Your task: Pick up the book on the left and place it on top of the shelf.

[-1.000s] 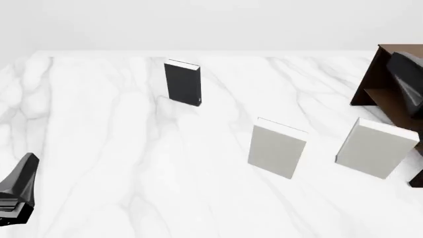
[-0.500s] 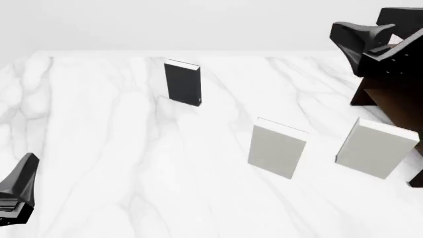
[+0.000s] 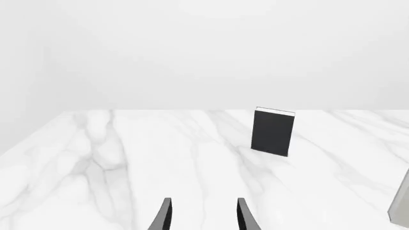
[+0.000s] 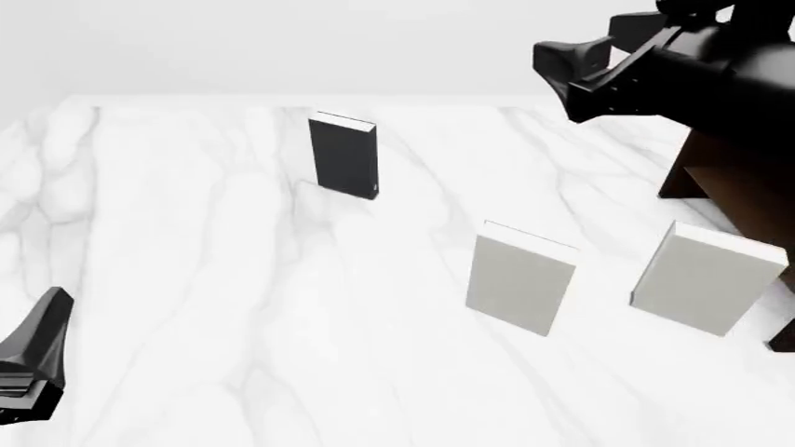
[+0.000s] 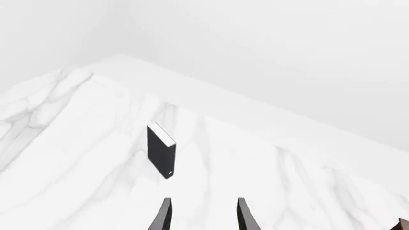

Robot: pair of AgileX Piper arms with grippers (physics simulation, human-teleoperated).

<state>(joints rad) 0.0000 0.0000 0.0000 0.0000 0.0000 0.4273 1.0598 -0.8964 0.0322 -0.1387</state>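
The book (image 4: 343,156), dark charcoal with a white page edge, stands upright on the marble table at the back left. It also shows in the left wrist view as the book (image 3: 273,132) and in the right wrist view as the book (image 5: 161,151). The shelf (image 4: 720,177), dark brown, is at the right edge, partly hidden by my right arm. My right gripper (image 4: 561,70) hangs high in front of the shelf, pointing left, well away from the book; its fingers (image 5: 164,215) stand apart, open and empty. My left gripper (image 3: 203,216) is open and empty, low at the near left (image 4: 37,349).
Two pale grey-white books stand upright on the table, one in the middle (image 4: 522,284) and one to the right (image 4: 706,279) just in front of the shelf. The edge of a pale book (image 3: 401,201) shows in the left wrist view.
My right arm has swung up and to the left, from beside the shelf to high above the table's back right. The left arm and all books have stayed put.
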